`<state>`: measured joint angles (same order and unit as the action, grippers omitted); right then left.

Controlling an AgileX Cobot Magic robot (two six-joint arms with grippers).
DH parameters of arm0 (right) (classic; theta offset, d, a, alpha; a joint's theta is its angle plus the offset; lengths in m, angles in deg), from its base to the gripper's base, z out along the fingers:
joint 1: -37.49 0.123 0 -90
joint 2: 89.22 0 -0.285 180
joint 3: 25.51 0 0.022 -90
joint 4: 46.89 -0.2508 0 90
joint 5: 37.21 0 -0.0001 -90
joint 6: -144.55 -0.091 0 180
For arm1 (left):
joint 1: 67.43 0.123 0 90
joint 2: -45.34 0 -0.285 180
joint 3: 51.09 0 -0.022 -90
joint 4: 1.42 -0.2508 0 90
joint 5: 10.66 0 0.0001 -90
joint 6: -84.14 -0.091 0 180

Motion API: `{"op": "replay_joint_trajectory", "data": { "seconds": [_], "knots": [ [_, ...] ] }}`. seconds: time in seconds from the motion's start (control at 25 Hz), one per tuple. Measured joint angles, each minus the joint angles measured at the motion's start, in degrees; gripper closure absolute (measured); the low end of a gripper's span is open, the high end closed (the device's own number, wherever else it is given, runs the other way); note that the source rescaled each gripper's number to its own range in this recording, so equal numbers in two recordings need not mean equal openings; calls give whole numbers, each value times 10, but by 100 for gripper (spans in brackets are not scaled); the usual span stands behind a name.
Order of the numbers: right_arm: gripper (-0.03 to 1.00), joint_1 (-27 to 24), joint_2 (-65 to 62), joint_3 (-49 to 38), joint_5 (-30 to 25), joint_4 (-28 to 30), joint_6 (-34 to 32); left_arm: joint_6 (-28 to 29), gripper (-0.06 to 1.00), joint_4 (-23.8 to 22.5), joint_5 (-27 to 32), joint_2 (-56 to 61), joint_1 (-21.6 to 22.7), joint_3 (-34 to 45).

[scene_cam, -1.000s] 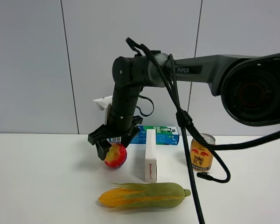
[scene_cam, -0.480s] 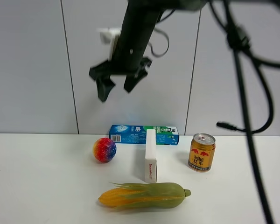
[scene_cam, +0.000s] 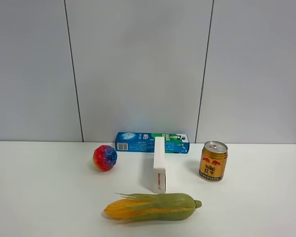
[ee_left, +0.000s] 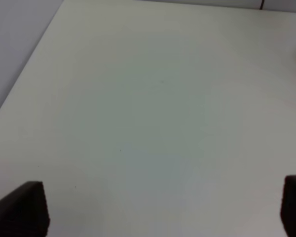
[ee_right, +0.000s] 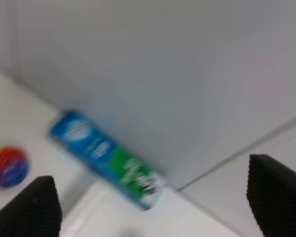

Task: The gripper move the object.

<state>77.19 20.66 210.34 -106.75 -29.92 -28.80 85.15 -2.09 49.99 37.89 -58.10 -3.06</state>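
Note:
The rainbow ball (scene_cam: pixel 104 157), dimpled, red with a blue-purple side, rests on the white table (scene_cam: pixel 44 197) left of the white box. It also shows small and blurred in the right wrist view (ee_right: pixel 9 166). No arm shows in the exterior high view. My right gripper (ee_right: pixel 153 207) is open and empty, high above the table, its black fingertips (ee_right: pixel 32 207) wide apart. My left gripper (ee_left: pixel 163 207) is open and empty over bare table, with black fingertips (ee_left: pixel 22 207) at the frame's lower corners.
A blue-green toothpaste box (scene_cam: pixel 152 142) lies along the wall. An upright white box (scene_cam: pixel 159 171) stands mid-table. A gold drink can (scene_cam: pixel 213 161) stands to the right. A yellow-green corn cob (scene_cam: pixel 152 207) lies near the front edge.
The right gripper let go of the ball, rose and left the exterior high view. The ball rolled a little to the left and turned its blue-purple side to the right.

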Motion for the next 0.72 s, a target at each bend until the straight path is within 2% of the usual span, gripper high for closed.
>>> {"op": "replay_joint_trajectory", "data": {
  "seconds": [0.2, 0.36, 0.52, 0.72],
  "knots": [
    [52, -61, -88, 0, 0, 41, -1, 0, -6, 0, 0, 0, 0, 0],
    [52, -158, -139, -20, 0, 61, -2, 0, -6, 0, 0, 0, 0, 0],
    [52, -261, -204, -131, 0, 40, -5, 0, -6, 0, 0, 0, 0, 0],
    [52, -341, -306, -362, 0, -36, -20, -1, -6, 0, 0, 0, 0, 0]
  ]
}}
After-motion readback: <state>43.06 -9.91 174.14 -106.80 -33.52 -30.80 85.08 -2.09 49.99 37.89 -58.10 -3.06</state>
